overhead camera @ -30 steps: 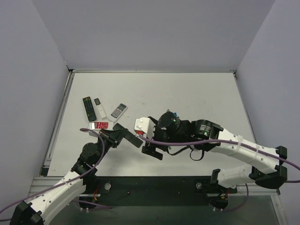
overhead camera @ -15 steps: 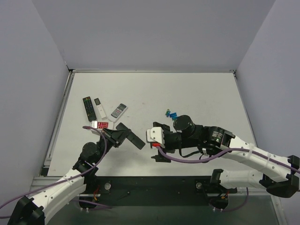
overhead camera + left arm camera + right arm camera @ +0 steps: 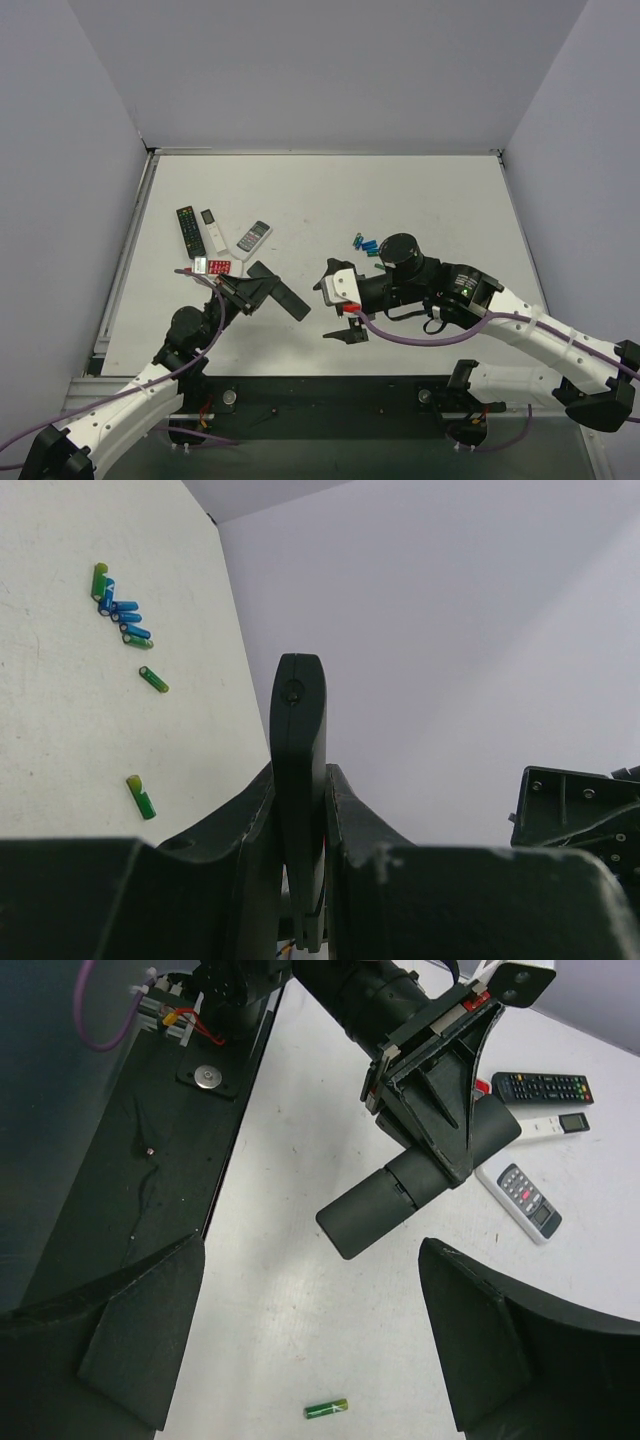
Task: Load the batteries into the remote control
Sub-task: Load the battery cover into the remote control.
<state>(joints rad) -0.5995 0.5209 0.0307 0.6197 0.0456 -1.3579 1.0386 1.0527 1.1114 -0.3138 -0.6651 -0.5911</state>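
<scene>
My left gripper (image 3: 250, 290) is shut on the slim black remote control (image 3: 285, 297) and holds it above the table, its free end towards the right arm. In the left wrist view the remote control (image 3: 298, 770) stands edge-on between the jaws. My right gripper (image 3: 343, 312) is open and empty just right of that free end. In the right wrist view the remote control (image 3: 420, 1185) lies beyond the wide-apart fingers (image 3: 100, 1330). A green battery (image 3: 327, 1411) lies on the table between them. Blue and green batteries (image 3: 367, 245) cluster behind the right arm.
A black remote with buttons (image 3: 190, 231), a white one (image 3: 211, 232), a grey-white one (image 3: 254, 236) and a red-and-white one (image 3: 215, 267) lie at the left. Two loose green batteries (image 3: 153, 680) (image 3: 141, 797) lie apart from the cluster. The table's near black edge (image 3: 150, 1150) is close.
The right arm has drawn back to the right, away from the remote control, and its jaws have opened wider. The left gripper still holds the remote control in nearly the same place.
</scene>
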